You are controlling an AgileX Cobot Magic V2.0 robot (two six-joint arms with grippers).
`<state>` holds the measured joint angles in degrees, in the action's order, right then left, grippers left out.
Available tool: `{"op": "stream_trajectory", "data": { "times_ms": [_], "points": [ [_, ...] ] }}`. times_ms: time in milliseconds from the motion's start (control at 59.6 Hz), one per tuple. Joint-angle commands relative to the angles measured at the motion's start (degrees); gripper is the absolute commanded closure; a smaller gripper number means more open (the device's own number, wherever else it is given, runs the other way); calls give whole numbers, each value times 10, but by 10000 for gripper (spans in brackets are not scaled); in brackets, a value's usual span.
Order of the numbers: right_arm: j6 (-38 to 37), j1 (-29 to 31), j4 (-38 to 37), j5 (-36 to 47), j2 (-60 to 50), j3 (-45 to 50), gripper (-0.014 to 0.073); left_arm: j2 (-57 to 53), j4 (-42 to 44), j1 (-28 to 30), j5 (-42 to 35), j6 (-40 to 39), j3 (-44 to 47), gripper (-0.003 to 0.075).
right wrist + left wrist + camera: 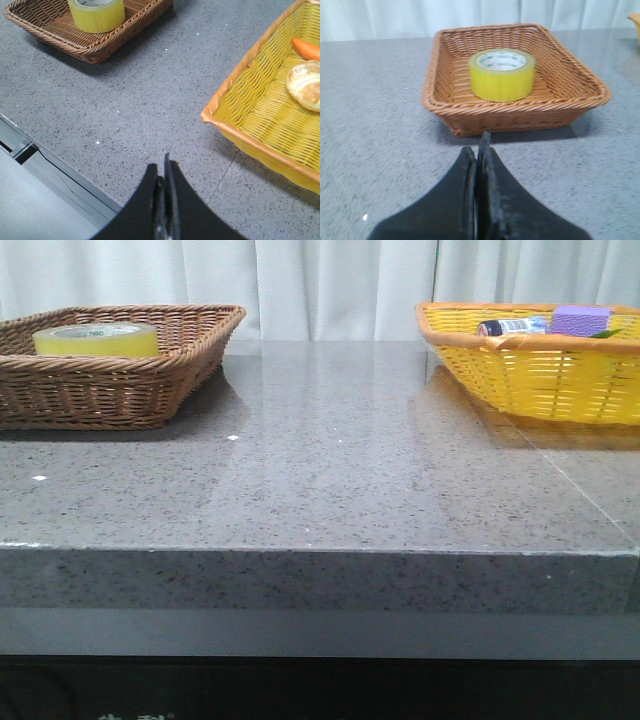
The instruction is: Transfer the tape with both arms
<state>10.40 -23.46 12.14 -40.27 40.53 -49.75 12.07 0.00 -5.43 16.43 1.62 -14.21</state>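
Observation:
The tape, a wide yellow roll with a white core printed in green, lies flat in the brown wicker basket at the table's back left. The left wrist view shows the tape in the brown basket, beyond my left gripper, which is shut with nothing in it, over the grey table short of the basket. My right gripper is shut and empty near the table's front edge, between both baskets; its view shows the tape far off. Neither arm appears in the front view.
A yellow woven basket stands at the back right, holding a purple block and a small tube. The right wrist view shows a bread roll and a carrot in the yellow basket. Grey speckled table between the baskets.

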Motion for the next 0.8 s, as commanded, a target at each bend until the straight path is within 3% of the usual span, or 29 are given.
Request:
{"op": "stream_trajectory", "data": {
  "times_ms": [0, 302, 788],
  "points": [
    [3, 2, 1, 37, 1, -14, 663, -38, -25, 19, -87, 0, 38, 740],
    [3, 2, 1, 37, 1, -14, 663, -137, -56, 29, -204, 0, 171, 740],
    [3, 2, 1, 38, 1, -14, 663, -135, -56, 27, -193, 0, 170, 740]
  ]
}}
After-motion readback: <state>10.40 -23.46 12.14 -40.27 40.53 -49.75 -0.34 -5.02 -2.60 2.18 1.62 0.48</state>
